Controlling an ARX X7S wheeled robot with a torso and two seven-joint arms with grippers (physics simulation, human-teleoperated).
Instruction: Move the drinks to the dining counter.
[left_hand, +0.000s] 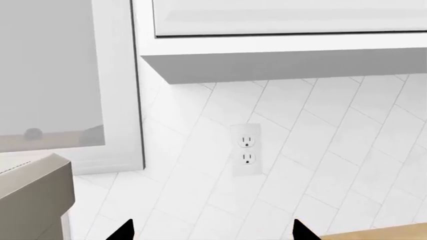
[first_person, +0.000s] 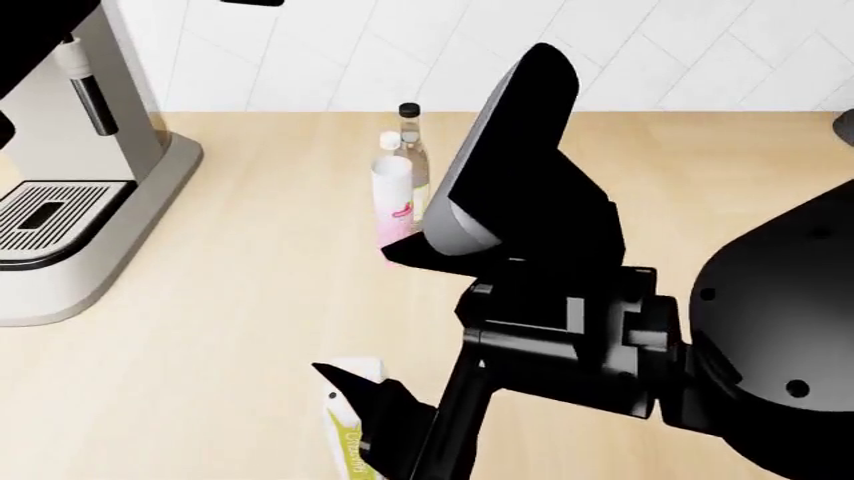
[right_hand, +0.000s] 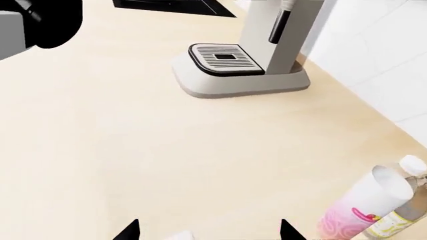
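Right gripper (right_hand: 208, 232) hangs spread wide over the carton (first_person: 350, 432) on the worktop (first_person: 240, 340) — I'd centre before squeezing. The pink-labelled bottle (first_person: 394, 205) and glass bottle (first_person: 412, 140) stand together near the wall.

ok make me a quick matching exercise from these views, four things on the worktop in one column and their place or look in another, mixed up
Things:
1. carton
2. pink-label bottle
3. glass bottle
4. coffee machine

Descriptions:
A. black cap, nearest the tiled wall
B. grey drip tray, at the head view's left
C. white with a pink lower part, just in front of the clear bottle
D. yellow-green print, nearest the robot, by the right gripper

Pairs: 1-D, 2-C, 3-A, 4-B
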